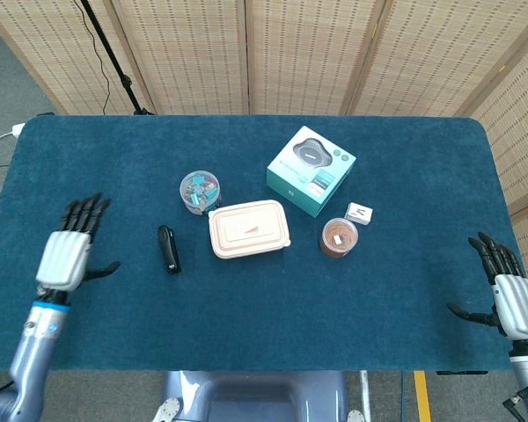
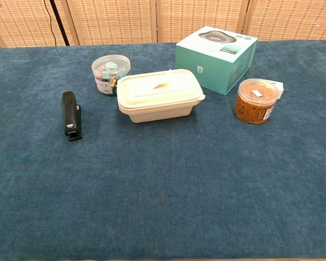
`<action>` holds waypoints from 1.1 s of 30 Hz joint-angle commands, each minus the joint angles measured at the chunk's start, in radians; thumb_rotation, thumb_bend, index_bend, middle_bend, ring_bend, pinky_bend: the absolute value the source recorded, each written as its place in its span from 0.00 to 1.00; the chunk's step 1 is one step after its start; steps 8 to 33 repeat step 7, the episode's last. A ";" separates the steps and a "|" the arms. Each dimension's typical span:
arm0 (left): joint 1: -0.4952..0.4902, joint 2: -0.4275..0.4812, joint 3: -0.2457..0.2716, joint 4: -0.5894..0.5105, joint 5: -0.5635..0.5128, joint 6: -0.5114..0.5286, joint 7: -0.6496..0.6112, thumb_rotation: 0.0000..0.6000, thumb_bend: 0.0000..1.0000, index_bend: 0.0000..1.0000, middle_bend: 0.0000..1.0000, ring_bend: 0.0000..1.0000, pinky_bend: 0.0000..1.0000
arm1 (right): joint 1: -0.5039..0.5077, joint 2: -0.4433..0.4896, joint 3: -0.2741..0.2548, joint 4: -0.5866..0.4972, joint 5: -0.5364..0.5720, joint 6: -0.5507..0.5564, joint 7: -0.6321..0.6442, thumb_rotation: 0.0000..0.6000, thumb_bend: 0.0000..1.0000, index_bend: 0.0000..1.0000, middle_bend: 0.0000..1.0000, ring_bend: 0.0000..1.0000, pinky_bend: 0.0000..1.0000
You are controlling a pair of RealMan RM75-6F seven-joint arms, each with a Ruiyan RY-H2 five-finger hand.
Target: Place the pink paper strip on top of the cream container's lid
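Head view gives us the whole tabletop (image 1: pixel 246 352): the cream container (image 1: pixel 249 229) sits near the middle, and the pink paper strip (image 1: pixel 251 227) lies flat on its lid, a thin pale streak running slightly uphill to the right. In the chest view we see the same strip (image 2: pixel 162 85) resting across the lid's centre, well inside the rim, with nothing touching it.

Our left robot hand (image 1: pixel 68 253) hovers over the tabletop's left edge, fingers spread wide and holding nothing, well apart from the container. Our right robot hand (image 1: pixel 508 299) hangs off the right edge, also spread wide and empty.

We judge the placing as good as done, so the step in hand is simply to leave things alone. To do that well, we would keep both arms out at the sides and avoid sweeping low over the lid, since a light paper strip could shift from a brush or a draught. Any retreat of the left arm should go outward, clear of the black stapler (image 1: pixel 166 249) and the clear tub of clips (image 1: pixel 199 191) beside the container.
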 commanded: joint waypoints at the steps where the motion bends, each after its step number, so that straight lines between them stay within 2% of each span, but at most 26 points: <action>1: 0.180 0.075 0.074 0.036 0.059 0.160 -0.159 1.00 0.00 0.00 0.00 0.00 0.00 | -0.012 -0.017 -0.002 -0.005 -0.037 0.051 -0.055 1.00 0.00 0.00 0.00 0.00 0.00; 7: 0.255 0.152 0.094 -0.061 0.044 0.176 -0.113 1.00 0.00 0.00 0.00 0.00 0.00 | -0.031 -0.038 -0.002 -0.002 -0.073 0.120 -0.132 1.00 0.00 0.00 0.00 0.00 0.00; 33: 0.255 0.152 0.094 -0.061 0.044 0.176 -0.113 1.00 0.00 0.00 0.00 0.00 0.00 | -0.031 -0.038 -0.002 -0.002 -0.073 0.120 -0.132 1.00 0.00 0.00 0.00 0.00 0.00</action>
